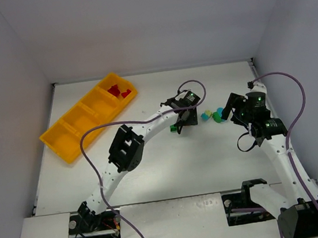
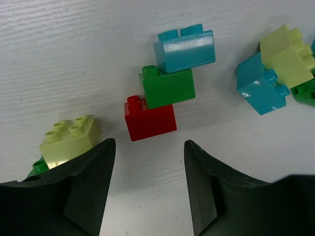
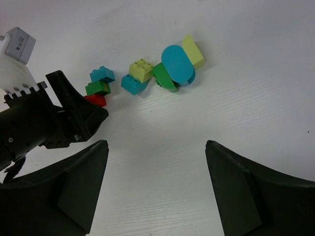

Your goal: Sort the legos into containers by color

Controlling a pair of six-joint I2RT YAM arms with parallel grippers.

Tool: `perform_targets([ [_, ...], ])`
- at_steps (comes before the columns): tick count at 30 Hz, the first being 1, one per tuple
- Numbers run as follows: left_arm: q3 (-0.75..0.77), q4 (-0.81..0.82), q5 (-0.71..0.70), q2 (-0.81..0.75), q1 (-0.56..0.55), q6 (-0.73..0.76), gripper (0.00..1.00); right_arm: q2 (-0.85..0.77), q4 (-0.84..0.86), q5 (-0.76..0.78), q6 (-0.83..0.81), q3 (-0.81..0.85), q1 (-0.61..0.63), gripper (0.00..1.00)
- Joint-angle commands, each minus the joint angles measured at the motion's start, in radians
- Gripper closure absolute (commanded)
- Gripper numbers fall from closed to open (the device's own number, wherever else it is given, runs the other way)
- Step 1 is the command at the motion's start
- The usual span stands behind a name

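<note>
The yellow-orange tray (image 1: 63,140) lies at the far left; its far-right compartment holds red legos (image 1: 118,91). My left gripper (image 2: 150,145) is open just short of a red brick (image 2: 150,119), with a green brick (image 2: 167,87) and a light blue brick (image 2: 186,48) behind it. A yellow-green brick (image 2: 69,137) touches its left finger. My right gripper (image 3: 156,143) is open and empty, above bare table short of a cluster: a rounded blue piece (image 3: 177,64), a yellow-green wedge (image 3: 193,50), a green piece (image 3: 165,78) and two more bricks.
From above, my left gripper (image 1: 185,121) and right gripper (image 1: 234,112) flank the lego cluster (image 1: 213,115) at mid table. A green brick (image 1: 173,129) lies by the left gripper. White walls enclose the table on three sides.
</note>
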Motion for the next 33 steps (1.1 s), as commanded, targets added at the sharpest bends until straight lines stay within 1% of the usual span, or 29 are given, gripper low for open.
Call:
perform_targets([
  [1,0.075,0.009,-0.017,-0.027,-0.007,-0.015,0.48,-0.015,0.033,-0.007,0.002,-0.003,-0.003,0.23],
  [14,0.168,-0.002,-0.070,0.072,0.003,0.022,0.49,-0.017,0.033,0.001,0.002,-0.008,-0.005,0.23],
  [17,0.171,-0.006,-0.078,0.083,0.006,0.025,0.55,-0.015,0.032,0.002,0.002,-0.009,-0.005,0.23],
  [18,0.170,-0.006,-0.080,0.083,0.007,0.027,0.59,-0.015,0.032,0.004,0.002,-0.009,-0.005,0.23],
  [20,0.167,-0.003,-0.083,0.085,0.007,0.031,0.63,-0.012,0.032,0.004,0.003,-0.009,-0.005,0.23],
  [21,0.168,-0.005,-0.084,0.085,0.009,0.039,0.70,-0.012,0.032,0.004,0.005,-0.009,-0.005,0.23],
  [23,0.164,-0.008,-0.086,0.080,0.009,0.051,0.77,-0.012,0.032,0.002,0.005,-0.009,-0.005,0.23],
  [25,0.150,-0.002,-0.096,0.054,0.010,0.065,0.88,-0.012,0.032,0.002,0.005,-0.006,-0.003,0.23],
  [28,0.070,0.055,-0.103,-0.030,0.009,0.128,0.92,-0.009,0.030,-0.022,-0.021,0.011,-0.005,0.23],
  [33,-0.104,0.192,-0.116,-0.235,0.010,0.373,0.93,-0.004,0.039,-0.105,-0.090,0.078,-0.005,0.22],
])
